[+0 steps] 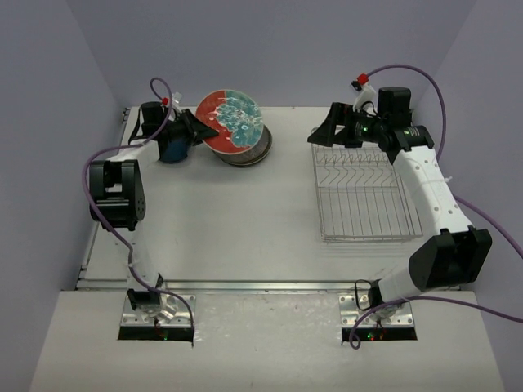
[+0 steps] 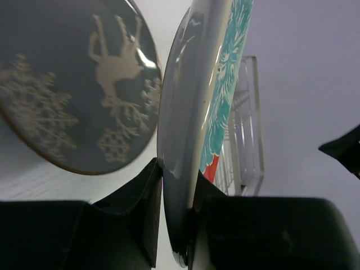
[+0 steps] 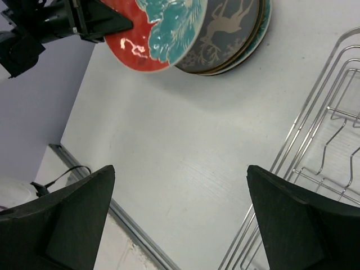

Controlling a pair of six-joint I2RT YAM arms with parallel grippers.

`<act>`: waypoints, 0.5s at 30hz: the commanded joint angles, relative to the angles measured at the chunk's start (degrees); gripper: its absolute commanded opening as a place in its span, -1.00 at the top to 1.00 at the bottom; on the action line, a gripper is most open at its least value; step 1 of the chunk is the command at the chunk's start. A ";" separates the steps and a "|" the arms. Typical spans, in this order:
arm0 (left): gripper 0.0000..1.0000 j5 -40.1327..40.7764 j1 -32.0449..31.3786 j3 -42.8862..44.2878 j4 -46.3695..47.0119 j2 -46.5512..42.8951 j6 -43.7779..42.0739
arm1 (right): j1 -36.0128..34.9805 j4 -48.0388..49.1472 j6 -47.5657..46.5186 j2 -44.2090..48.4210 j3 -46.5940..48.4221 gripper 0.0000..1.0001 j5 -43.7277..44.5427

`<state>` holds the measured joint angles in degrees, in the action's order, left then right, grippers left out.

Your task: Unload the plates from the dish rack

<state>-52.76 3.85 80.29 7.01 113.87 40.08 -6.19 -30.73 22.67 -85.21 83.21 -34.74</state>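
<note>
My left gripper [image 1: 198, 126] is shut on the rim of a part red, part teal floral plate [image 1: 232, 120], held tilted just above a stack of dark plates [image 1: 249, 153] at the far left-middle of the table. In the left wrist view the held plate [image 2: 194, 112] stands edge-on between my fingers, with a dark deer-patterned plate [image 2: 73, 79] below. In the right wrist view the red plate [image 3: 152, 31] overlaps the dark stack [image 3: 225, 36]. The silver wire dish rack [image 1: 359, 192] holds no plates. My right gripper [image 1: 329, 131] is open and empty at the rack's far-left corner.
The rack's wires [image 3: 332, 146] lie right of my right fingers. The table's metal near edge [image 3: 129, 225] shows in the right wrist view. Purple walls close in the table at the back and sides.
</note>
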 commanded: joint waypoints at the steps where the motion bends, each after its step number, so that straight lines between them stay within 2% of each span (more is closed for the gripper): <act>1: 1.00 0.13 -0.35 10.03 -0.29 1.69 -3.72 | 0.22 0.34 -0.93 1.24 -0.73 -0.98 1.65; 9: 1.00 2.99 -0.34 15.91 -2.86 8.98 -3.97 | 0.57 -0.79 -1.70 0.77 -0.48 -0.98 2.07; 15: 0.97 1.46 -0.38 18.27 -4.24 13.10 -3.90 | 0.57 -2.21 -2.45 -0.21 -0.23 -0.98 2.44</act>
<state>-46.03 3.74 93.65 -3.10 128.20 35.76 -5.96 -32.83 21.66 -85.22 82.54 -32.97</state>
